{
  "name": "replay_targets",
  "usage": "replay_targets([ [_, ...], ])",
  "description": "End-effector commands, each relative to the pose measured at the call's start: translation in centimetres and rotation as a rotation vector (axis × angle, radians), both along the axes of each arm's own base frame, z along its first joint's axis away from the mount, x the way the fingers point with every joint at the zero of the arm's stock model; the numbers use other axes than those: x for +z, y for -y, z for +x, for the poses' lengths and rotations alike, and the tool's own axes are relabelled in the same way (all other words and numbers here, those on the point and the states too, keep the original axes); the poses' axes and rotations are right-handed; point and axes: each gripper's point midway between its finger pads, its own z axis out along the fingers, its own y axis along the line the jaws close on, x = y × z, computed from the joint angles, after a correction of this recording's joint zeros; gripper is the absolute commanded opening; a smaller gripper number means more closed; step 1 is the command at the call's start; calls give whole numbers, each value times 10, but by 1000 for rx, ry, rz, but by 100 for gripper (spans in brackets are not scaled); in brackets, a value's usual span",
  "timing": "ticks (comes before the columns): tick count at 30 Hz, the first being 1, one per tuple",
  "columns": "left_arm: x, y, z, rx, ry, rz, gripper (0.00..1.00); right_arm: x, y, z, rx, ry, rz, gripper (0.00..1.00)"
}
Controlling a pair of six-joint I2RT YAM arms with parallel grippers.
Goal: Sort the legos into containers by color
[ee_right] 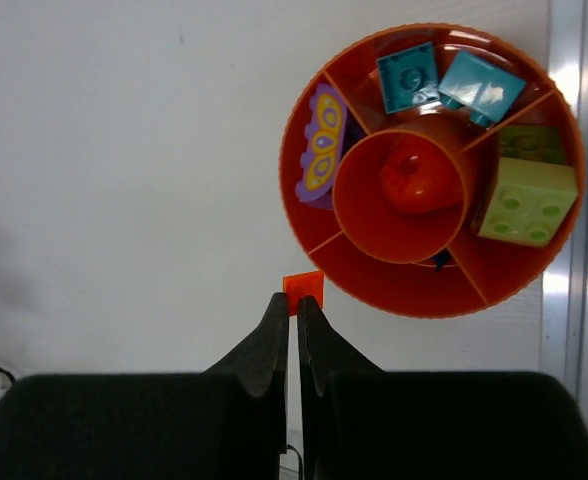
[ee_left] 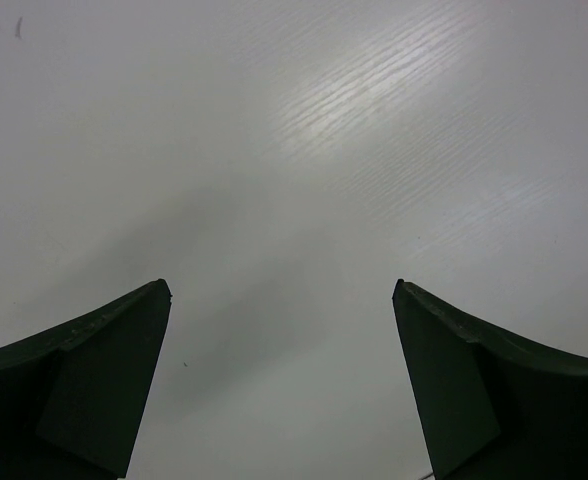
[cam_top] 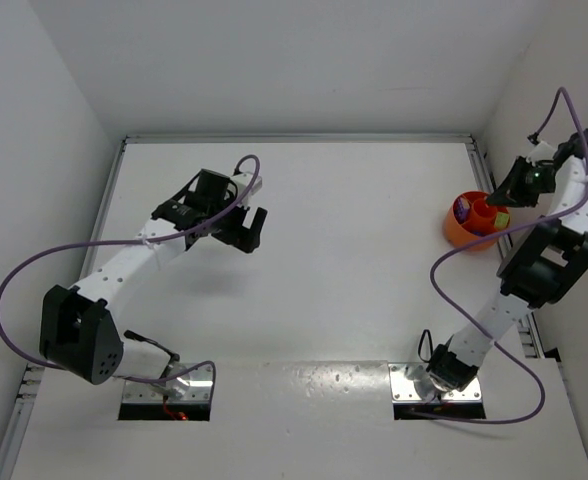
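Placement: right gripper (ee_right: 293, 306), clamped on orange lego (ee_right: 304, 288), should centre over middle cup (ee_right: 359, 215) of bowl (ee_right: 404, 292) before releasing; left gripper (ee_left: 282, 290) spread apart.

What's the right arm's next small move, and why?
Probably shift the right gripper forward until its small orange-red flat lego sits over the round orange bowl's centre cup, which already holds an orange-red piece. The jaws are shut on it, outside the rim.

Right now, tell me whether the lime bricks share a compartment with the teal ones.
No: the lime bricks lie in the orange bowl's right compartment, the teal bricks in its top one.
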Motion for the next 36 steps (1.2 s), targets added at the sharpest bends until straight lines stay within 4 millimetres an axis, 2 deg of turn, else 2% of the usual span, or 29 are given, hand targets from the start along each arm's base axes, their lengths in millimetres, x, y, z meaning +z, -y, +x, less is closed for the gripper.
replay_targets([
  [1, 8, -3, 6, 26, 40, -21, 100, 2, 18, 19, -30, 24, -94, 0],
  [11, 8, -7, 8, 50, 40, -18, 100, -17, 26, 30, -54, -7, -102, 0],
  [17, 8, -10, 9, 70, 42, -10, 100, -19, 27, 39, -45, -5, -134, 15],
  [21, 8, -12, 10, 77, 45, -4, 100, -17, 24, 45, -34, 2, -159, 35],
  [27, 12, -15, 11, 90, 61, 3, 100, -10, 16, 52, -2, 30, -162, 34],
  [30, 36, -27, 10, 101, 117, -48, 100, 11, -11, 56, 91, 92, -158, 31],
  [31, 43, -32, 10, 95, 143, -50, 100, 12, -21, 52, 123, 90, -144, 31],
  [32, 45, -37, 9, 97, 156, -42, 100, 18, -43, 47, 179, 113, -127, 31],
  [33, 45, -46, 8, 112, 161, -12, 100, 22, -54, 47, 213, 139, -126, 31],
  [34, 40, -55, 1, 122, 132, 42, 100, 24, -64, 44, 244, 147, -133, 31],
  [35, 33, -72, 1, 165, 107, 105, 100, 22, -87, 42, 316, 153, -128, 31],
  [36, 27, -80, 0, 161, 68, 140, 98, 29, -98, 38, 350, 167, -138, 31],
])
